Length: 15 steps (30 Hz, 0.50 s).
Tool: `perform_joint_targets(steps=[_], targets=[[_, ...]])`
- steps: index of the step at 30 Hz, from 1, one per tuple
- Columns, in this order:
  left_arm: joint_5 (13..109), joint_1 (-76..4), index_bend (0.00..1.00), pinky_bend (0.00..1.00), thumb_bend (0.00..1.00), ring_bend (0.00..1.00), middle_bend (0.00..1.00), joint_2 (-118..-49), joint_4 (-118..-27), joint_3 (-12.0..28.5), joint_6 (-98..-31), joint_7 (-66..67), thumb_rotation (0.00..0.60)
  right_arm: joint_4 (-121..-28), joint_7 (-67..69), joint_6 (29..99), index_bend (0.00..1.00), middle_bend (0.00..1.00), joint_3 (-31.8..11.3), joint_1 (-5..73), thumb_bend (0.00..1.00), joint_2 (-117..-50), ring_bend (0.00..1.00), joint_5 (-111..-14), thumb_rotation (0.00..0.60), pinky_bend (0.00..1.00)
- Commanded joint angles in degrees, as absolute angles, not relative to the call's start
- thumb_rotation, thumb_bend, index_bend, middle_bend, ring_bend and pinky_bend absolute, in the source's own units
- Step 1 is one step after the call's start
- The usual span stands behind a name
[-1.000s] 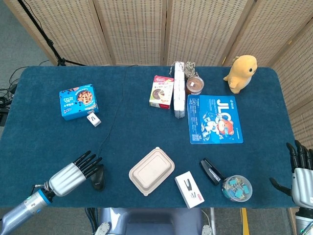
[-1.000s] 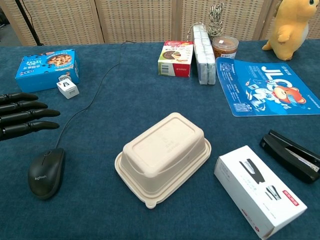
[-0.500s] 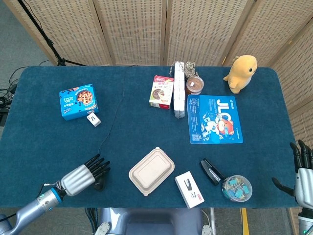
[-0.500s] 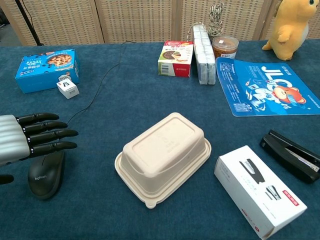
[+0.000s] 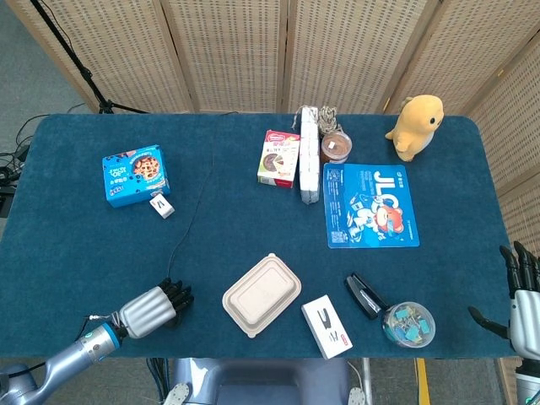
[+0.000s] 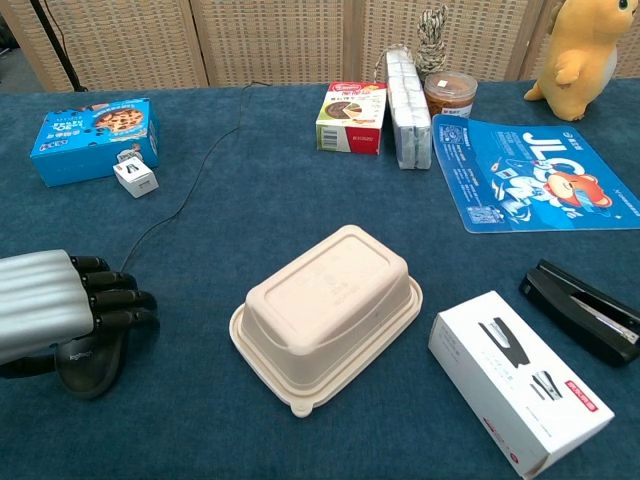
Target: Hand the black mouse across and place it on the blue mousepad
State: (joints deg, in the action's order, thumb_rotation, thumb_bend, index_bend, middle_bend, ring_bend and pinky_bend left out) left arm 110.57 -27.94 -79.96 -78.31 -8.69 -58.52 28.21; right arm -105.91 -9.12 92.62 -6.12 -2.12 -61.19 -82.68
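The left hand (image 6: 55, 310) hides most of the black mouse (image 6: 88, 365).

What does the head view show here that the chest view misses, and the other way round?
Only the head view shows the right hand off the table's right edge, fingers apart and empty, and the tub of clips. The chest view shows more clearly the left hand lying over the black mouse, fingers curled around it. Both show the blue mousepad, still bare, the takeaway box and the stapler.
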Motion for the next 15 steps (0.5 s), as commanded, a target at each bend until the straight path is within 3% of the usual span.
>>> perform_joint_targets(steps=[1, 6, 15], targets=[[110.51, -28.07, 0.36, 0.41, 0.25, 0.32, 0.37, -80.25, -78.05, -8.79, -58.99, 27.84, 0.600, -105.96, -8.74, 92.66, 0.00, 0.00, -6.09, -2.18, 0.00, -61.07, 0.00, -82.80, 0.600, 0.00], [109.58, -28.61, 0.49, 0.45, 0.25, 0.40, 0.48, -80.60, -78.00, -8.57, -60.17, 24.66, 0.600, -106.05, -8.38, 92.64, 0.00, 0.00, -5.93, -2.21, 0.00, -60.93, 0.00, -83.22, 0.600, 0.00], [107.20, -30.94, 0.51, 0.45, 0.25, 0.41, 0.50, -80.03, -79.52, -5.11, -61.76, 22.10, 0.600, -106.00, -8.47, 91.94, 0.00, 0.00, -5.96, -1.98, 0.00, -60.98, 0.00, -82.66, 0.600, 0.00]])
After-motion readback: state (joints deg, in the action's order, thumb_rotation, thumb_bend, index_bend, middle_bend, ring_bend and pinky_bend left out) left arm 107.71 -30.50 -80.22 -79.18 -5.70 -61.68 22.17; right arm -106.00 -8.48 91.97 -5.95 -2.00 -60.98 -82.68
